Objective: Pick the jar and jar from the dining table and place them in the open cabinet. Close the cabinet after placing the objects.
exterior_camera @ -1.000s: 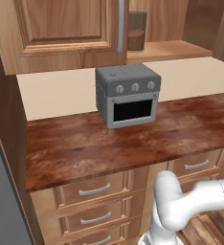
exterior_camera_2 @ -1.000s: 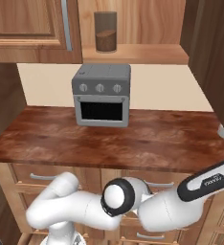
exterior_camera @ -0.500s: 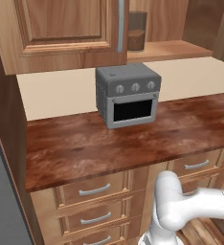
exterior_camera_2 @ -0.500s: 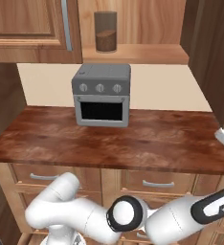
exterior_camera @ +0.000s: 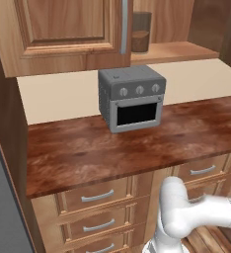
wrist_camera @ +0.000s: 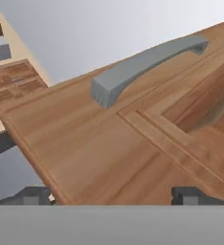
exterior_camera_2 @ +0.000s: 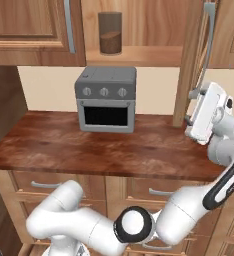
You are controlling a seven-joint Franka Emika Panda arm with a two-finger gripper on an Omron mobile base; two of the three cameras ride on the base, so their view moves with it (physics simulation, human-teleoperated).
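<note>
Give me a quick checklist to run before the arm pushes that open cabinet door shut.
1. End effector open and holding nothing: ok.
2. End effector up against the open cabinet door, below its handle: ok; in the hand view the door panel sits right before the fingertips.
3. Slim jar upright on the cabinet shelf: ok.
4. Second, wider jar inside the cabinet: cannot tell.
5. Door's swing path free of the jar: ok, as the jar stands well back.
6. Oven below the shelf, clear of the door: ok.
</note>
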